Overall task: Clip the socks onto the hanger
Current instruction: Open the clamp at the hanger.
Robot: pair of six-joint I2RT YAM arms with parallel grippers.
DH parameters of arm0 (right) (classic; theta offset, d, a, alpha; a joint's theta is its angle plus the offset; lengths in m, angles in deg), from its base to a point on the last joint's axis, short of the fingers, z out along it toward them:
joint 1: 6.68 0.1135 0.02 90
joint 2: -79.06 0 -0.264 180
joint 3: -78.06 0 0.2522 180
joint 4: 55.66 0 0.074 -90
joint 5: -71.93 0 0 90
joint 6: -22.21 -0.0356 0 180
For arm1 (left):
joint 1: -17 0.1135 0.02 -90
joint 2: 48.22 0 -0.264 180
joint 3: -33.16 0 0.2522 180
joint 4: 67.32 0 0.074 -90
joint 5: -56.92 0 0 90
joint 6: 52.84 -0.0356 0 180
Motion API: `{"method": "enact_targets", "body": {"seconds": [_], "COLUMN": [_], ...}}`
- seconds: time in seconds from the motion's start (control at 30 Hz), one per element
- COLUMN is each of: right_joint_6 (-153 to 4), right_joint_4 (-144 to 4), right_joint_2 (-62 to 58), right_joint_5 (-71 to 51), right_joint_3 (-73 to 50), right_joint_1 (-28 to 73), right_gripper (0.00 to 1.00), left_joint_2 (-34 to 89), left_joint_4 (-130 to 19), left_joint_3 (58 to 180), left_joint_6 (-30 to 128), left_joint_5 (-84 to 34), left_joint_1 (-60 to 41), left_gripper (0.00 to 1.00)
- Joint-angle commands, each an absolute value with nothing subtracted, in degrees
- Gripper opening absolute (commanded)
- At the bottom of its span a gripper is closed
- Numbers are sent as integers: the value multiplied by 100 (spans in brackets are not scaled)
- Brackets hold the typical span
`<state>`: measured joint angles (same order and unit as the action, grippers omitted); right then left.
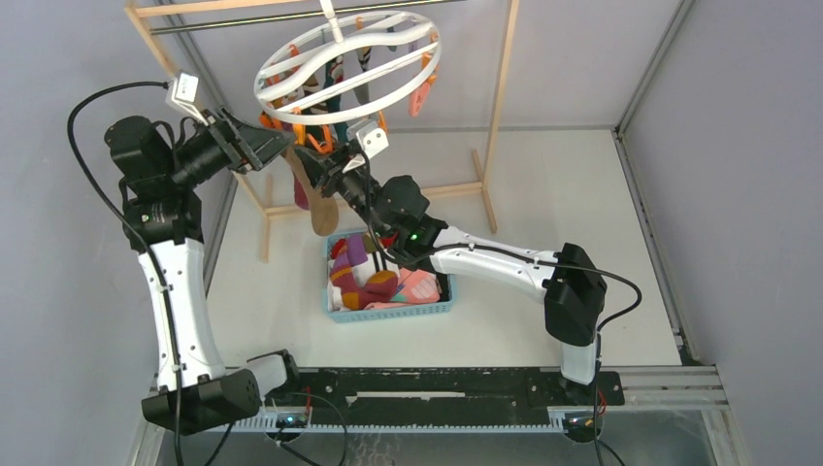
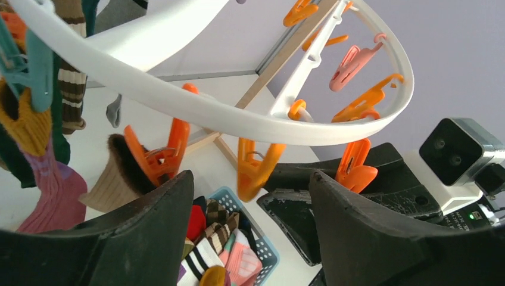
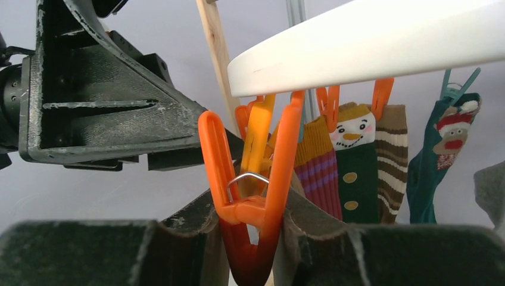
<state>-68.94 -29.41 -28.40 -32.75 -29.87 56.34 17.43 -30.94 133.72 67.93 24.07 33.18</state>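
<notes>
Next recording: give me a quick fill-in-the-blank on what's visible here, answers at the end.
1. The loose socks lie in a blue ___ on the table.
2. The hanger has a ring coloured ___.
3. The clip standing between the fingers of the right gripper is coloured ___.
4. The left gripper is ___, not shut.
Missing words: basket; white; orange; open.

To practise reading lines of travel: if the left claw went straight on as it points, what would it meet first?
Probably the orange clip hanging from the hanger, dead ahead of the left claw; depth is unclear.
</notes>
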Motion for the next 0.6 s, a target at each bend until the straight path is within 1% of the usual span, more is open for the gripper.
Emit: {"method": "enact_targets", "body": {"seconds": [0.0,0.13,0.33,0.37,0.43,0.5,0.57], "right_joint_6": [-7085,-7157,-7210,-7193,-7120,-7021,-6906], "right_joint_4": [-2939,-3014,-3056,-3057,-2990,-2820,-2743], "right_joint_2": [-2540,-2540,-2514,-2499,-2471,-2470,-2486], "right_joint_5": [-3076,-2986,-2966,-3030,-3169,-3350,-3578], "right_joint_3": [-3063,-3092,-3083,-3064,-2965,-2832,-2768], "right_joint_1": [5645,5595,5551,5546,5550,5551,5550], "right_gripper": [10,10,9,11,26,45,51], "left_joint_2": [1751,1886,1966,1998,2021,2000,1987], "left_joint_4": [-3063,-3044,-3030,-3002,-2932,-2934,-2943], "left_joint_3": [13856,13975,13949,13964,13970,13935,13913], "left_joint_6": [6483,6500,6421,6417,6390,6347,6317], "left_joint_5": [2236,2251,2183,2204,2229,2201,2191], "left_joint_1": [3075,2965,2845,2844,2847,2850,2851], "left_gripper": [74,70,68,68,68,68,68]}}
